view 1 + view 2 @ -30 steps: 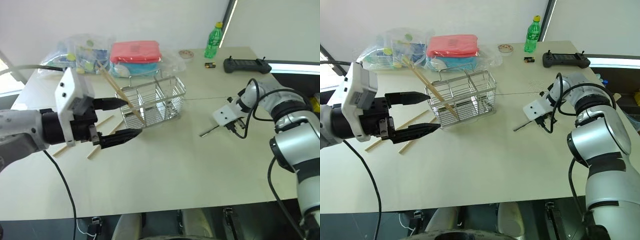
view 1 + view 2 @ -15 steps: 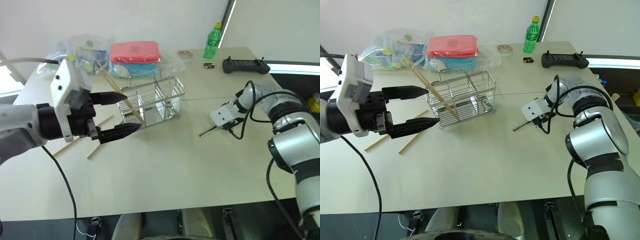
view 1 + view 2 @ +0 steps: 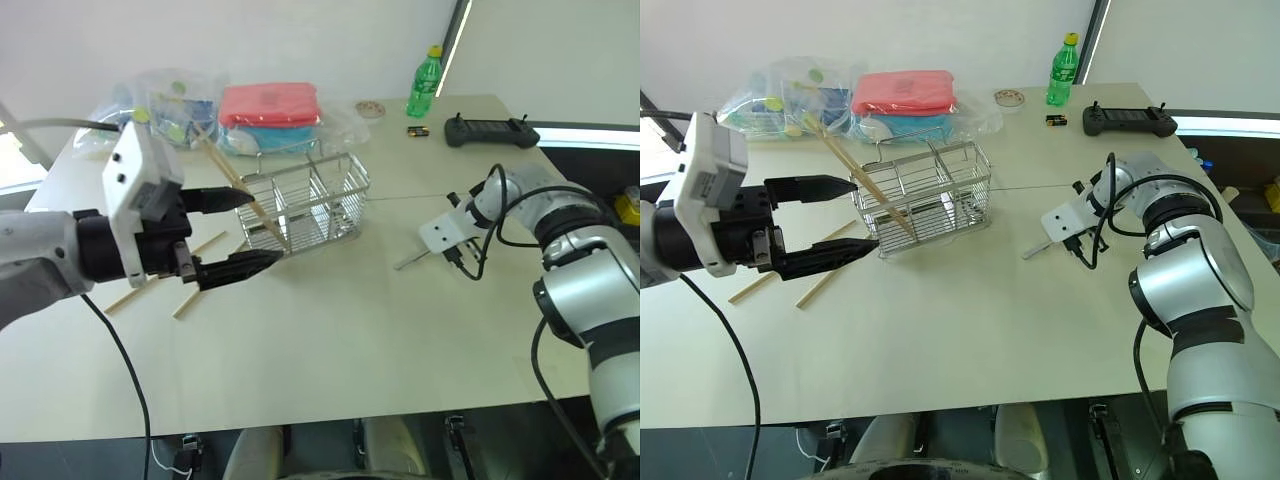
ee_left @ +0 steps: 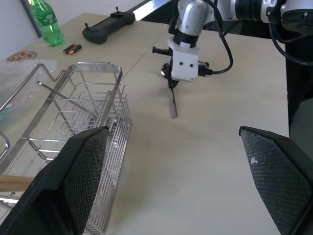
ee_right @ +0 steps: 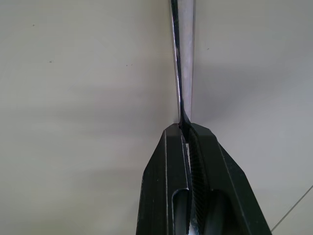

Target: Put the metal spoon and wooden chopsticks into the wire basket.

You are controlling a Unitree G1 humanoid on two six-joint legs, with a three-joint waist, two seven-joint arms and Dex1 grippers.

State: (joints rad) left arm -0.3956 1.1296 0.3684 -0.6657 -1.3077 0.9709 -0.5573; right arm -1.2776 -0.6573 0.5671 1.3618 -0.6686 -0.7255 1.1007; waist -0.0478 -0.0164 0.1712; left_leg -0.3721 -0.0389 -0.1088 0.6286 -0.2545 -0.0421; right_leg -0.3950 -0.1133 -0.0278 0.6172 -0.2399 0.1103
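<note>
The metal spoon (image 5: 182,58) is just right of the table's middle, its handle pinched in my right gripper (image 5: 186,131), which is shut on it and points steeply down; the rest of the spoon (image 3: 410,262) sticks out to the left, low over the table. The wire basket (image 3: 310,200) stands left of centre with two of the wooden chopsticks (image 3: 235,180) leaning in it. Two more chopsticks (image 3: 190,298) lie on the table left of the basket. My left gripper (image 3: 262,228) hovers open just left of the basket, nothing between its fingers (image 4: 73,181).
Behind the basket sit a red-lidded container (image 3: 270,105) and plastic bags (image 3: 170,100). A green bottle (image 3: 427,80), a tape roll (image 3: 372,108), batteries (image 3: 420,130) and a black controller (image 3: 493,130) line the far right of the table.
My right gripper's jaws have closed on the spoon's handle, and the spoon has shifted slightly. The left gripper has stayed open and in place.
</note>
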